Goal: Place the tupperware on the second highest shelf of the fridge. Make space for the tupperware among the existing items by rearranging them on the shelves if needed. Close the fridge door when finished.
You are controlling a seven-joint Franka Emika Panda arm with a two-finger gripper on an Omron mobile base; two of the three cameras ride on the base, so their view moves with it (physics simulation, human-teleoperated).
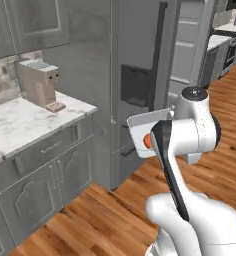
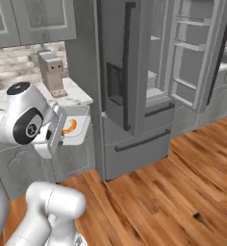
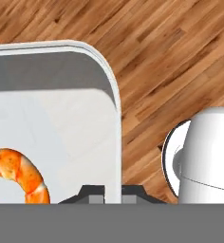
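The gripper grasps the rim of the small pale grey-white tupperware (orange food inside) up in the air, well apart from the tall grey fridge, whose plain door is open, so shelving and closing are left.

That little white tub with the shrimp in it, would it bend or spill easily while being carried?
The tupperware looks stiff: its rim holds a clean, straight line in the gripper. Probably light, holding one shrimp. With no lid visible, the shrimp could slide if it tilts.
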